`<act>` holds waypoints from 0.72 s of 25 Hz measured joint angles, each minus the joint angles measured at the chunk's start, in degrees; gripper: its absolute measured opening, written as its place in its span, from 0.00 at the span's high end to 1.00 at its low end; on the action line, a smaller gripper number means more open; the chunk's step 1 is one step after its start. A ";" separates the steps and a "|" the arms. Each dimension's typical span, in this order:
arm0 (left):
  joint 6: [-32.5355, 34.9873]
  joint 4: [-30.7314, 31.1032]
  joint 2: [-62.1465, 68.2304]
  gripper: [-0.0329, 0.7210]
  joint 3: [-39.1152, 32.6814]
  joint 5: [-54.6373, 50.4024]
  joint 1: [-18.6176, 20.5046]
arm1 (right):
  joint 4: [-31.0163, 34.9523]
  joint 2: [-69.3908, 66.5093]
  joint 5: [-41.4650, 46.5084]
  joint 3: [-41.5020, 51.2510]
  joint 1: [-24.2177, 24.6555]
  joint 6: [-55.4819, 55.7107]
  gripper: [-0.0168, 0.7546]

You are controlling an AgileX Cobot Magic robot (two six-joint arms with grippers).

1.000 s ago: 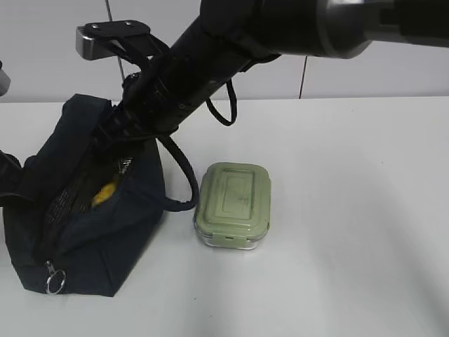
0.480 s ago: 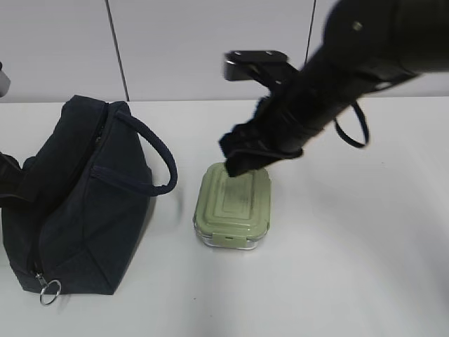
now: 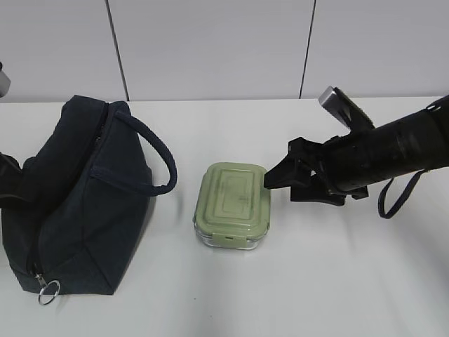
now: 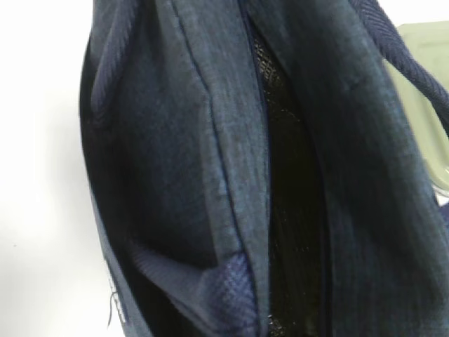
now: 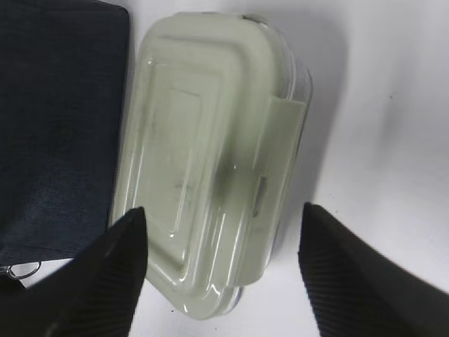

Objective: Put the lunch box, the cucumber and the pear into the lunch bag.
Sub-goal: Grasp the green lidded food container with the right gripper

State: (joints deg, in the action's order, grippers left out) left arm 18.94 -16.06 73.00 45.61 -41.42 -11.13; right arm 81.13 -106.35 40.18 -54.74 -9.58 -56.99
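Observation:
The navy lunch bag (image 3: 77, 203) stands at the left, its top zipper slit partly open in the left wrist view (image 4: 287, 182). The sage-green lidded lunch box (image 3: 233, 203) sits on the table just right of the bag. My right gripper (image 3: 280, 172) is open and empty, low at the box's right end. In the right wrist view its fingers straddle the box (image 5: 203, 154), and the gripper (image 5: 221, 232) does not touch it. The cucumber and the pear are hidden. My left arm (image 3: 5, 175) shows only at the bag's left side, and its jaws are hidden.
The bag's loop handle (image 3: 158, 158) hangs toward the box. The metal ring pull (image 3: 47, 291) lies at the bag's front corner. The white table (image 3: 351, 281) ends at a grey panelled wall (image 3: 210, 49) behind.
My right arm has come out of the bag, swung right over the lunch box and dropped low to its right. The bag's mouth has narrowed and the yellow thing inside no longer shows.

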 joint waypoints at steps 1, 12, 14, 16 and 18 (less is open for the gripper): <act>0.00 0.00 0.00 0.98 0.00 0.00 0.00 | 1.34 -1.16 0.34 0.00 0.00 -1.25 0.28; 0.00 0.14 0.00 0.98 0.00 -0.17 0.00 | 14.54 -11.03 5.69 0.00 0.00 -11.61 0.23; 0.00 0.24 0.00 0.98 0.00 -0.17 0.00 | 16.38 -12.12 7.61 0.00 0.00 -13.30 0.23; 0.00 0.45 0.00 0.98 0.00 -0.17 0.00 | 17.90 -13.47 9.59 0.00 0.00 -14.60 0.23; 0.00 0.67 0.00 0.98 0.00 -0.17 0.00 | 18.79 -14.53 11.25 0.00 0.00 -15.20 0.25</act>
State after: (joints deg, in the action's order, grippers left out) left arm 18.94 -15.39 73.00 45.61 -41.60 -11.13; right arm 99.92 -120.88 51.43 -54.74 -9.58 -72.18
